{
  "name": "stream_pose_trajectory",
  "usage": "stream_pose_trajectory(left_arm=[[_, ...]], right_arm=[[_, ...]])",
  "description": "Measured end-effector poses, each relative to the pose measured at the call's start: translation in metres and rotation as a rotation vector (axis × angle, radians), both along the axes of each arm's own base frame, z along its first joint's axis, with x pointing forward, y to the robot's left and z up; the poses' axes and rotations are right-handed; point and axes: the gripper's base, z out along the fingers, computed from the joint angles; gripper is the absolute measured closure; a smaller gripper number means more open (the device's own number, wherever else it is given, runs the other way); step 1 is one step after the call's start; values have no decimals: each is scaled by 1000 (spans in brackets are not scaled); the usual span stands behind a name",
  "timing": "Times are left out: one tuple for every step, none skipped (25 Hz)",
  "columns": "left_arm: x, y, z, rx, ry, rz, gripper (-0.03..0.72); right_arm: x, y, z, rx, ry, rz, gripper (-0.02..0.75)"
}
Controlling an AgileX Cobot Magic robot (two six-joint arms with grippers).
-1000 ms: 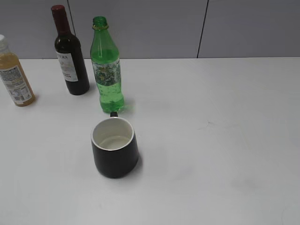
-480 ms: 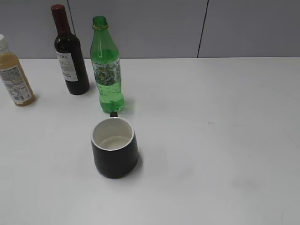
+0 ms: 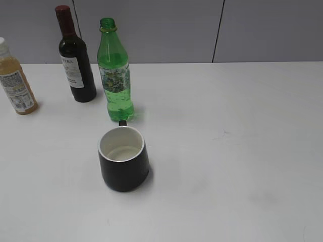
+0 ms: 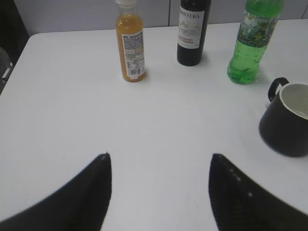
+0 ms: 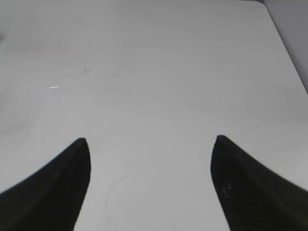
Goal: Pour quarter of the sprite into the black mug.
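Exterior view: no arms visible, just the white table (image 3: 242,126) w/ the sprite (image 3: 115,75) upright & capped near the back left, directly behind the black mug (image 3: 123,159), whose handle faces the bottle; the gap between them looks tiny. Wine bottle (image 3: 74,58) stands just left of the sprite, orange juice bottle (image 3: 15,80) further left at the edge. Left wrist view adds the left gripper (image 4: 159,192), jaws spread wide, holding nothing, well short of the bottles; mug at far right there. Right wrist view shows only the right gripper (image 5: 150,185), also spread & empty, above bare tabletop w/ faint scratches.
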Motion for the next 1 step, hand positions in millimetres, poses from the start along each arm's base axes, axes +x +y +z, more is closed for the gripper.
stream_pose_trajectory(left_arm=[[0,0,0,0,0,0,200]], right_arm=[[0,0,0,-1,0,0,148]])
